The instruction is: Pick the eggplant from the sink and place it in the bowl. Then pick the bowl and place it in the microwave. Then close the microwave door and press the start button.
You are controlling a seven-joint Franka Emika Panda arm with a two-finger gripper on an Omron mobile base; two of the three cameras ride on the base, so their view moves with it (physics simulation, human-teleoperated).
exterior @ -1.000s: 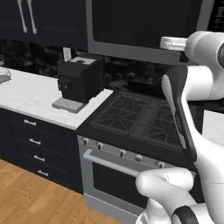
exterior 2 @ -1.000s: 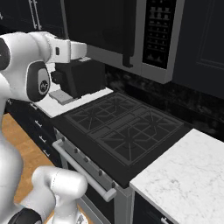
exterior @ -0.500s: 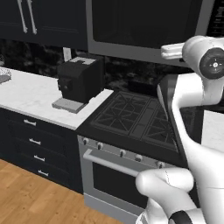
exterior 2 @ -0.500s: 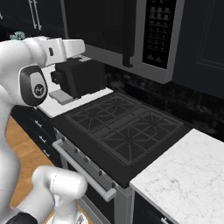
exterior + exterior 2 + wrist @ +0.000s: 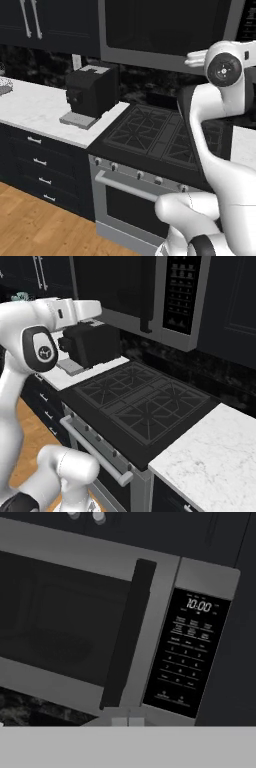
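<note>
Clearly "10:00" on microwave (image 5: pixel 150 627) display (image 5: pixel 199 605)

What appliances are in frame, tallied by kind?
Microwave: 1
Coffee machine: 1
Gas stove with oven below: 1
Total: 3

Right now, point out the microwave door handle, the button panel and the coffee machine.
microwave door handle (image 5: pixel 127 634): hand view, middle of the dark vertical bar.
button panel (image 5: pixel 187 654): hand view, centre of the keypad under the clock.
coffee machine (image 5: pixel 90 92): left base view, front of its black body.
</note>
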